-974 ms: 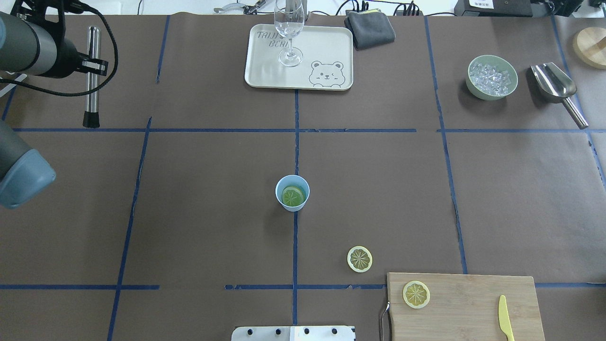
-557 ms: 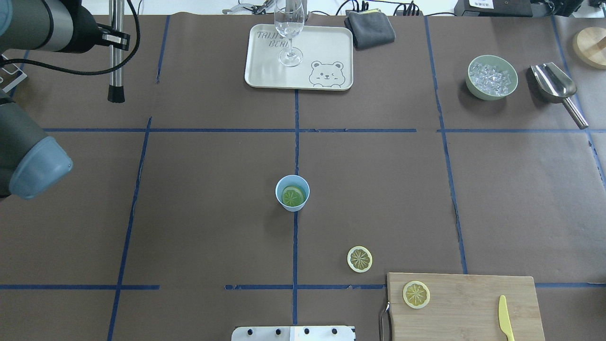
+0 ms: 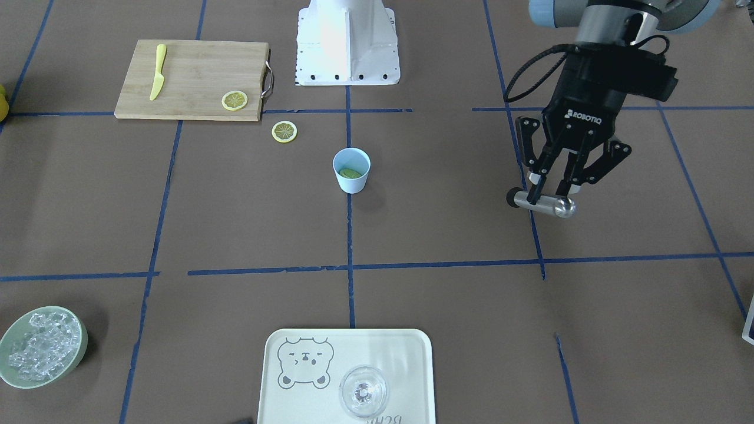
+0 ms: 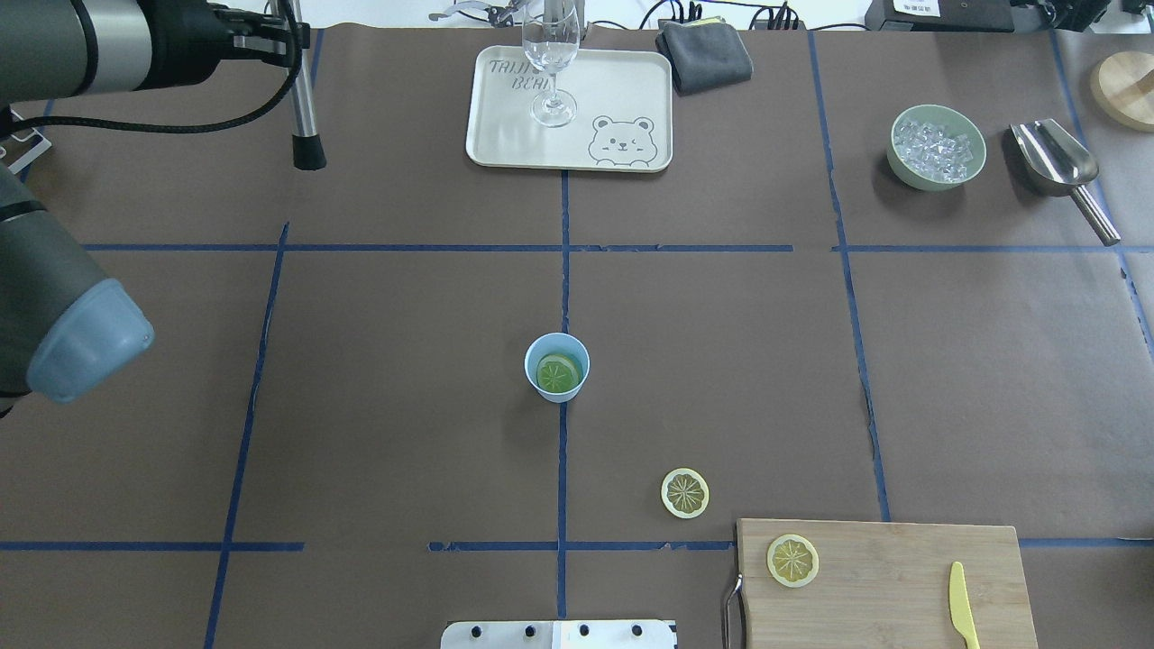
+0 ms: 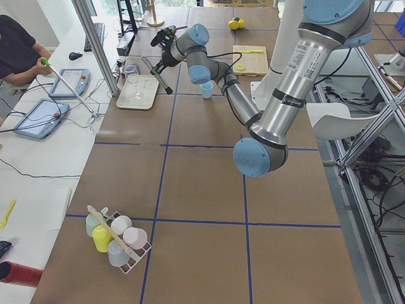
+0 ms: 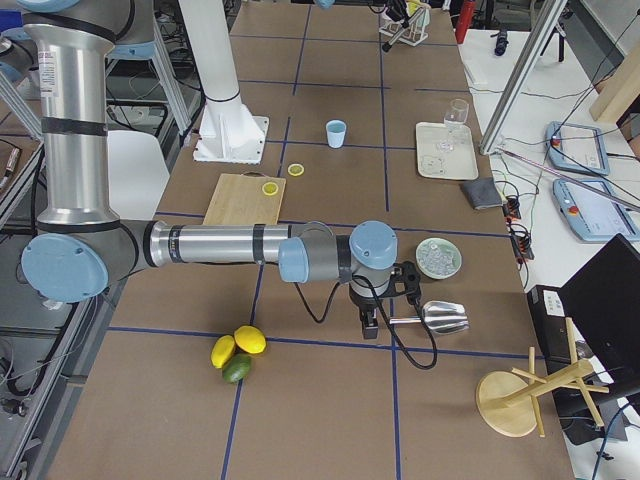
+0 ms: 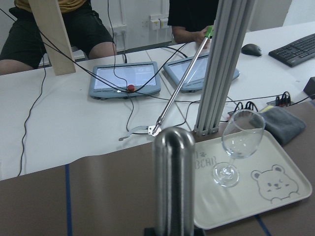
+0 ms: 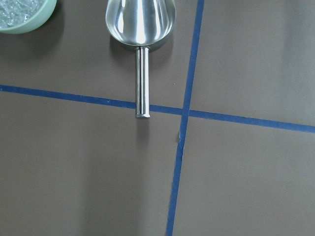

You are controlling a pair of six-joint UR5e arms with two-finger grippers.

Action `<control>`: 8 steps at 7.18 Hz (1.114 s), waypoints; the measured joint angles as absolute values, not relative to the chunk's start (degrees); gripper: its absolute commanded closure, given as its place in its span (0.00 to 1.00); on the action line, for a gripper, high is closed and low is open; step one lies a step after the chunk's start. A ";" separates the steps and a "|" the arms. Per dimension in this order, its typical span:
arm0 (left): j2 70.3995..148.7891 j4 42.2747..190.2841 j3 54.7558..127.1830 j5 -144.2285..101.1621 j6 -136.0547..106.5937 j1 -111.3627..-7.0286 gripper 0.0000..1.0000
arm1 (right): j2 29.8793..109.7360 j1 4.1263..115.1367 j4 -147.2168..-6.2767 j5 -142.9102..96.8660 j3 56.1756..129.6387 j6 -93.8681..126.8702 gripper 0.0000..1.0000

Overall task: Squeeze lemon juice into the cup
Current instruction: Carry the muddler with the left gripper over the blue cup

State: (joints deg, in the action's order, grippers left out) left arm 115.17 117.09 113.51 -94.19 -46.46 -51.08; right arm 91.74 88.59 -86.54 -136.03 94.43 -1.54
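The light-blue cup [image 4: 557, 389] stands at the table's middle, also in the front view [image 3: 352, 180]. One lemon slice [image 4: 559, 372] lies inside it and looks greenish. A second slice [image 4: 685, 493] lies on the table near the board, and a third [image 4: 792, 560] lies on the cutting board. My left gripper [image 3: 551, 191] is shut on a steel rod with a black tip [image 4: 304, 113], held above the table's far left, well away from the cup. My right gripper [image 6: 368, 322] hovers near the metal scoop [image 8: 140, 22]; it is open.
A tray [image 4: 631, 90] with a wine glass [image 4: 552, 54] sits at the far middle, with a grey cloth [image 4: 705, 54] beside it. A bowl of ice [image 4: 938, 149] is at the far right. The cutting board [image 4: 892, 577] holds a yellow knife [image 4: 961, 604].
My left arm has carried the steel rod to the right and toward the table's far edge. The cup and the lemon slices have not moved.
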 measured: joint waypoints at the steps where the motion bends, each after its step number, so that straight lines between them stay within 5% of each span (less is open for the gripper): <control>1: 115.16 119.87 113.85 -90.11 -48.60 -48.10 1.00 | 91.75 88.62 -86.60 -136.84 94.41 -1.49 0.00; 8: 117.05 128.54 113.92 -43.45 -55.15 -18.16 1.00 | 91.78 89.23 -87.01 -138.94 94.28 -1.48 0.00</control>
State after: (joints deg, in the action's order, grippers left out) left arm 117.05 128.54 113.92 -43.45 -55.15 -18.16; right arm 91.78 89.23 -87.01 -138.94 94.28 -1.48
